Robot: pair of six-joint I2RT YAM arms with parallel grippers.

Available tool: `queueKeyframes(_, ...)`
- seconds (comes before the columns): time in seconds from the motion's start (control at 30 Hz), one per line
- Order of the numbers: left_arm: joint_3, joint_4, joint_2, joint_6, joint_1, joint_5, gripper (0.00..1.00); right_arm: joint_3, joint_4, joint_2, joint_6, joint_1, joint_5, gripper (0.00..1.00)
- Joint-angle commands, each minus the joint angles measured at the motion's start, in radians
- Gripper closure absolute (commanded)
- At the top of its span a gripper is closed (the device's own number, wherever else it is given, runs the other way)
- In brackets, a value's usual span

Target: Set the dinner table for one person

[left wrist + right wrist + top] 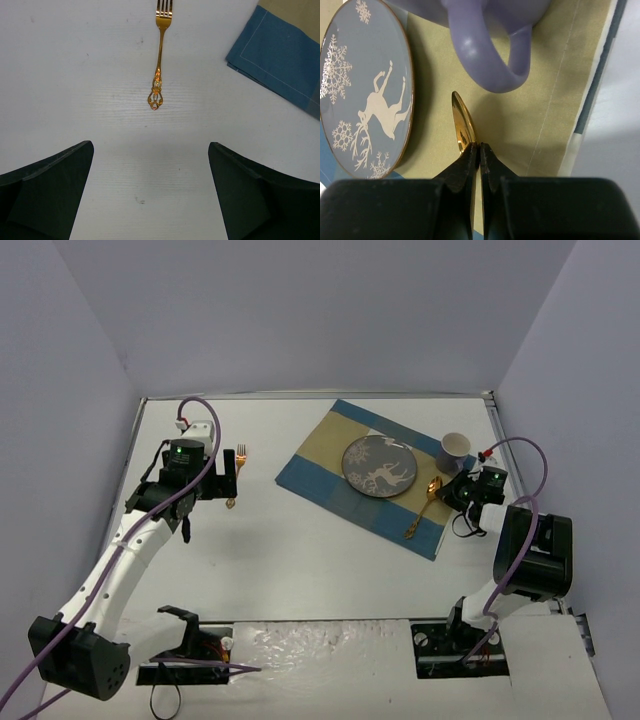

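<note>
The white dinner table [300, 560] holds a blue-and-tan placemat [320, 455] with a blue snowflake-and-deer plate [378, 465] and a lavender mug [455, 448] on it. A gold spoon [420, 510] lies on the placemat right of the plate. My right gripper [447, 490] is shut on the spoon's bowl end [461, 120], between the plate [365, 90] and the mug [485, 55]. A gold fork [239, 465] lies on the bare table at the left. My left gripper [150, 145] is open and empty above the table, with the fork [159, 60] just ahead of its fingertips.
The placemat's blue corner [280, 55] lies to the right of the fork. Grey walls close in the table at the back and both sides. The arm bases stand at the near edge.
</note>
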Motion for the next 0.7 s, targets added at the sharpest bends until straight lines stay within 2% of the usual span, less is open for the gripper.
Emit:
queueKeyframes(0.0, 0.013, 0.050, -0.014, 0.014, 0.007, -0.018, 0.03, 0.061, 0.027, 0.008, -0.020, -0.012, 0.008, 0.99)
queueKeyframes(0.1, 0.013, 0.052, -0.013, 0.014, 0.007, -0.018, 0.03, 0.065, 0.009, 0.014, -0.017, -0.018, 0.019, 0.95)
queueKeyframes(0.27, 0.010, 0.052, -0.011, 0.012, 0.007, -0.016, 0.03, 0.065, -0.016, 0.019, -0.017, -0.021, 0.027, 0.95)
queueKeyframes(0.37, 0.009, 0.053, -0.012, 0.012, 0.007, -0.018, 0.03, 0.064, -0.031, 0.021, -0.020, -0.022, 0.031, 0.91)
queueKeyframes(0.5, 0.007, 0.052, -0.013, 0.012, 0.007, -0.018, 0.03, 0.062, -0.049, 0.011, -0.029, -0.021, 0.043, 0.79)
queueKeyframes(0.67, 0.007, 0.055, -0.011, 0.011, 0.007, -0.013, 0.03, 0.073, -0.092, -0.042, -0.043, -0.021, 0.087, 0.71)
